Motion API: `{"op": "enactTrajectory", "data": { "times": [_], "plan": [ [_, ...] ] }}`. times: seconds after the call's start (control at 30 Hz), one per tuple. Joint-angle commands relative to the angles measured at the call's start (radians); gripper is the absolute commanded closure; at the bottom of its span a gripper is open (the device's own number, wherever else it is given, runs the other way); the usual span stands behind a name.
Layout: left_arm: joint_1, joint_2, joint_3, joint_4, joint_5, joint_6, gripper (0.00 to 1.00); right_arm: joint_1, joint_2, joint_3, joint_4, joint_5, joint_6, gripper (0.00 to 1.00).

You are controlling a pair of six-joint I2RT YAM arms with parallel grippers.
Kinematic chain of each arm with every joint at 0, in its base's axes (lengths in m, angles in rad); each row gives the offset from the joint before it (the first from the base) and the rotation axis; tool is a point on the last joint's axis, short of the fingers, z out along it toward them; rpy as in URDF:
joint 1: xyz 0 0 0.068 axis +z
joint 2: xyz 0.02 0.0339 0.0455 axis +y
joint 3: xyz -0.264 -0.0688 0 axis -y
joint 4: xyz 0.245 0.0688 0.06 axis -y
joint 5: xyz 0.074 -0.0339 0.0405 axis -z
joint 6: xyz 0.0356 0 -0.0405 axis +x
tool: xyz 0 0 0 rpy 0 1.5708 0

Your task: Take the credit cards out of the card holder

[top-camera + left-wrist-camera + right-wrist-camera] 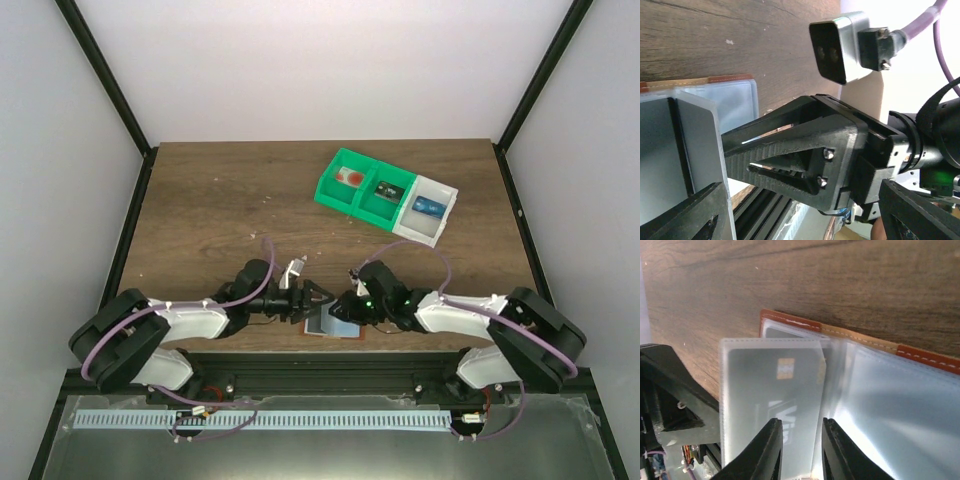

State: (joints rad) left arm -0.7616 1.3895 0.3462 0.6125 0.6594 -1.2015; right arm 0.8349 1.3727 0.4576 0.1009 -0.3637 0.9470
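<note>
The card holder point(331, 325) lies open at the table's near edge, reddish-brown with pale clear sleeves point(890, 390). A grey credit card point(772, 385) with a gold chip sits inside one upturned sleeve. My right gripper point(801, 422) is open by a narrow gap, its fingertips straddling that sleeve's lower right part. My left gripper point(808, 200) faces it from the left, open wide, with one finger point(690, 215) against a raised sleeve panel point(702, 145). The right gripper's finger point(800, 150) fills the middle of the left wrist view. From above, the two grippers point(318, 296) point(348, 305) meet over the holder.
A green-and-white compartment tray point(350, 208) stands at the back right, with a red card point(350, 177), a dark card point(388, 189) and a blue card point(428, 206), one per compartment. The table's near edge and a black rail run just in front of the holder.
</note>
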Motion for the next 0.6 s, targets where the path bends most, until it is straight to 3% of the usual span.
{"op": "enactTrajectory", "data": {
  "times": [0.0,0.2,0.57],
  "plan": [
    [-0.019,0.024,0.034,0.032,-0.003,-0.001,0.16,0.009,-0.07,0.0,-0.059,0.066,-0.01,0.74],
    [-0.05,0.074,0.074,0.051,-0.01,-0.005,0.16,-0.008,-0.196,-0.011,-0.226,0.18,-0.024,0.7],
    [-0.089,0.153,0.119,0.066,-0.023,-0.001,0.19,-0.065,-0.414,-0.057,-0.335,0.193,-0.001,0.68]
  ]
}}
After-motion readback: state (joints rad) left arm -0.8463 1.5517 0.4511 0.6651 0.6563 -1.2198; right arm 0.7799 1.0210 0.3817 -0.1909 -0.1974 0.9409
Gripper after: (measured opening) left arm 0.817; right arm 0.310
